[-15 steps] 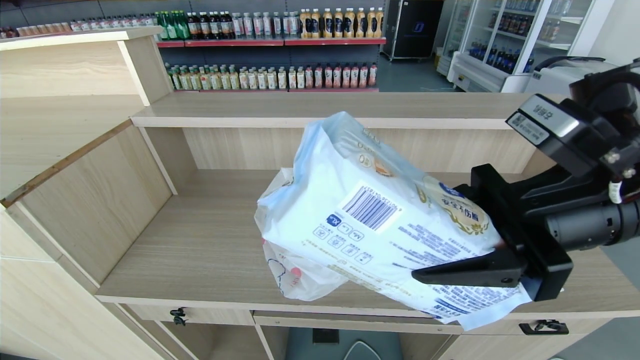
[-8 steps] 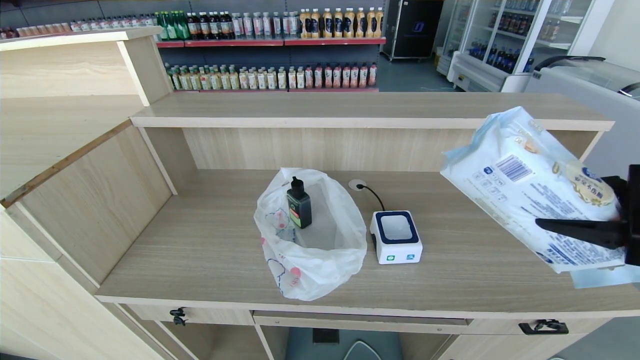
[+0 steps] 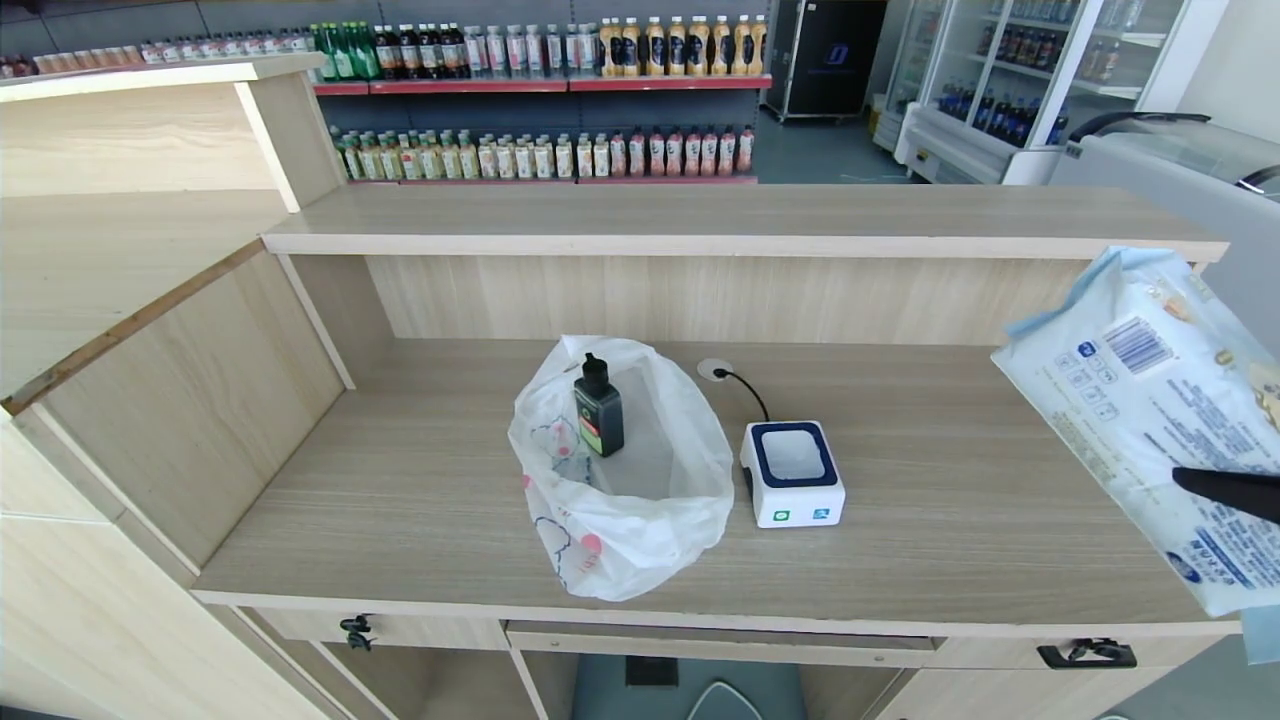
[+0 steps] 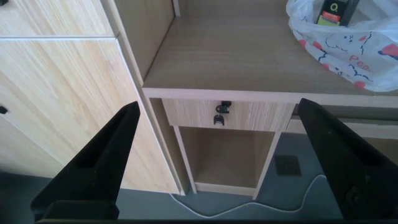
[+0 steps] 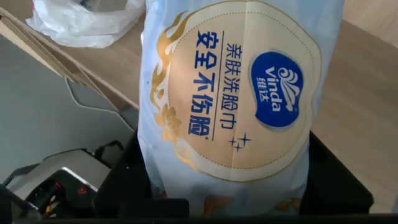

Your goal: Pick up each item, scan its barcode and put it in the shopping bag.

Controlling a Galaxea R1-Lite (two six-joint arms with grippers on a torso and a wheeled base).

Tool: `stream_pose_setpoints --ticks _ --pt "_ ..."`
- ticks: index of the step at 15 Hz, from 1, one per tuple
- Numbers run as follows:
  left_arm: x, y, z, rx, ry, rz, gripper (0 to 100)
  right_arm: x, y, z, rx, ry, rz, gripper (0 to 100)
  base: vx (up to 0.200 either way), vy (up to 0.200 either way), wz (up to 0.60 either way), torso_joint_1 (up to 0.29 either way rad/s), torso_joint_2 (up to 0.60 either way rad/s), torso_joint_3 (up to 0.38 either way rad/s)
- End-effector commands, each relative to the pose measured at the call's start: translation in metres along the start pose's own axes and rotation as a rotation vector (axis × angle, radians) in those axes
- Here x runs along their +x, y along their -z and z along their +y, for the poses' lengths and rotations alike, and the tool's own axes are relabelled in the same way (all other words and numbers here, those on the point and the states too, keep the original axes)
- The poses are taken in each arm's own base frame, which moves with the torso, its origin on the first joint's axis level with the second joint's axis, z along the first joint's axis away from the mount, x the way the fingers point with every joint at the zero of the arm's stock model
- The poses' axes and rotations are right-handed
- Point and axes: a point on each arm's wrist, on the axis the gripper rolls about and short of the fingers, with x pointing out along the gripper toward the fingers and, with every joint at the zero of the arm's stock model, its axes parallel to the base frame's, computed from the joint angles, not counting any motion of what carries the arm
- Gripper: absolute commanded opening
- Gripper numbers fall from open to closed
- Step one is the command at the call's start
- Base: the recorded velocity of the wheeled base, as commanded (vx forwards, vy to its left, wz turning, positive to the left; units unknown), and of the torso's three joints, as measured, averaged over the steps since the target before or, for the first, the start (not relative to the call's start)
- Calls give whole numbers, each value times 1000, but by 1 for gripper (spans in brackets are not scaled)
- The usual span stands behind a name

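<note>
A white and pale-blue soft package hangs tilted above the counter's right end, barcode side up. My right gripper is shut on it, and one black finger shows against its lower end. The white plastic shopping bag lies open at the middle of the counter with a black bottle standing in it. The white barcode scanner sits just right of the bag. My left gripper is open and holds nothing, well above the counter's height, off its front left part, with the bag farther off.
The wooden counter has a raised back ledge and a slanted side wall on the left. The scanner's cable runs to a hole behind it. Drawers with keys lie under the front edge.
The right arm swung the package from close in front of the head camera, over the bag, out to the counter's right end. Bag, bottle and scanner came into sight.
</note>
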Motion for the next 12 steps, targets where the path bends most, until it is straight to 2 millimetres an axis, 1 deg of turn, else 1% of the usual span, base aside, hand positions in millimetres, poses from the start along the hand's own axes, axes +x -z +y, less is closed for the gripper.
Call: stream_pose_setpoints --ticks 1,3,4,5,6,7,8,9,10,12 --pt "0 0 0 0 -1 0 100 -4 -5 2 9 141 73 0 0 0 0 0 0 0" --pt "0 0 0 0 -1 0 100 -1 -14 -1 114 362 161 0 0 0 0 0 0 0" --pt "0 0 0 0 -3 0 100 1 -18 -2 142 479 183 0 0 0 0 0 0 0" --pt "0 0 0 0 -3 0 100 5 -22 1 189 551 174 0 0 0 0 0 0 0" --pt "0 0 0 0 -1 0 100 12 -23 9 201 558 148 0 0 0 0 0 0 0" --pt "0 0 0 0 -3 0 100 19 -22 16 170 611 149 0 0 0 0 0 0 0" --pt "0 0 0 0 -1 0 100 25 -26 20 144 719 142 0 0 0 0 0 0 0" --pt "0 0 0 0 -1 0 100 30 -28 19 136 807 153 0 0 0 0 0 0 0" --pt "0 0 0 0 -3 0 100 34 -28 18 134 853 177 0 0 0 0 0 0 0" --pt "0 0 0 0 -1 0 100 36 -30 21 107 842 183 0 0 0 0 0 0 0"
